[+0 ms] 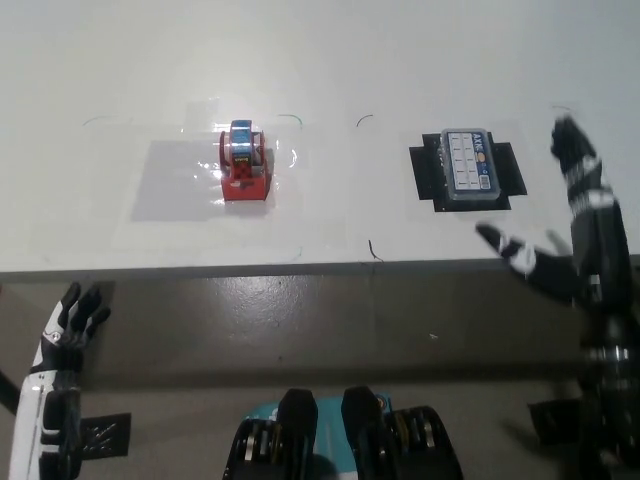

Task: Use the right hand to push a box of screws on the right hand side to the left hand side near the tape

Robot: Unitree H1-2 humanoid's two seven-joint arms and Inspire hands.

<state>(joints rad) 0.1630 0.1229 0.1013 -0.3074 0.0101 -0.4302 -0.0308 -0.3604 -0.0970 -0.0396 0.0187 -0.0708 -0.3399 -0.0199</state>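
Raised over the white table's (400, 60) near right edge: black right hand (565, 235), fingers spread, just right of the clear rectangular screw box (468, 167) on its black mat (424, 172). Well left: red tape dispenser (245, 165). Below the table, lower left: white left hand (65, 330), open.

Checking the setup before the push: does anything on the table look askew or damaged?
Nothing stands out. The screw box sits squarely on its black mat, and the tape stands upright, apart from it.

White table (320, 60), black mat (428, 172) taped flat on it, clear plastic sheet (170, 185), grey floor (300, 320) below
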